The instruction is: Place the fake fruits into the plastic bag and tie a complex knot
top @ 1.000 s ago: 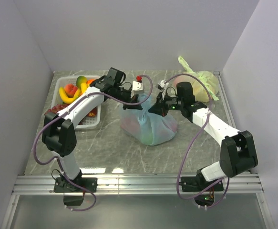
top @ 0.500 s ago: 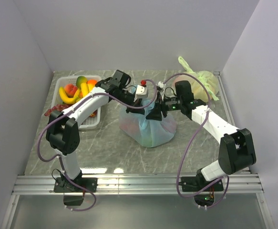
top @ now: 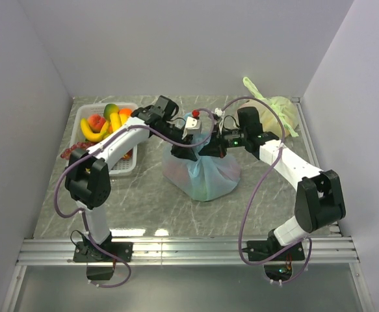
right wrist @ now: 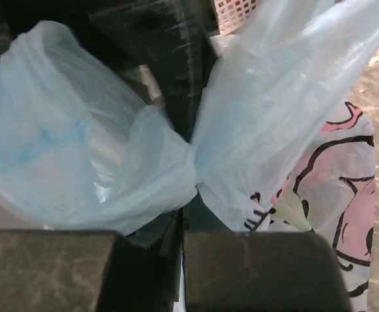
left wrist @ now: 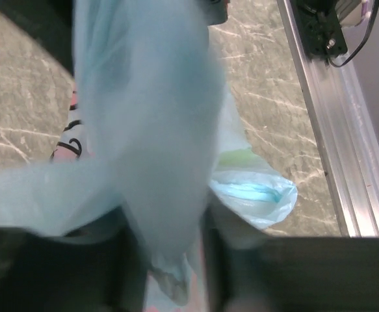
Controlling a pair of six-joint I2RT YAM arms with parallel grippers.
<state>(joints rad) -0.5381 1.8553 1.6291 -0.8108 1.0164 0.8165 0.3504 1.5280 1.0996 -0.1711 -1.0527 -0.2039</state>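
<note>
The light-blue plastic bag (top: 203,174) stands at the table's middle, with faint fruit colours showing through it. Its two handle ears are drawn up and cross in a tight twist (right wrist: 190,156). My left gripper (top: 194,125) is just above the bag's top; in its wrist view the gripper (left wrist: 174,260) is opening around one ear (left wrist: 151,130). My right gripper (top: 213,148) is at the bag's neck; in its wrist view the gripper (right wrist: 182,229) is shut, with the other ear (right wrist: 78,162) coming out above the fingers. Yellow bananas (top: 93,130), a peach and an orange lie in the basket.
A white basket (top: 121,169) sits at the back left, with red fruit (top: 71,152) at its near left edge. The tied pale yellow-green bag (top: 279,114) lies at the back right. Walls close in the table on three sides, and a metal rail (top: 189,250) runs along the front.
My left gripper has moved slightly toward the front. My right gripper has barely moved. The bag's neck is drawn narrower between them.
</note>
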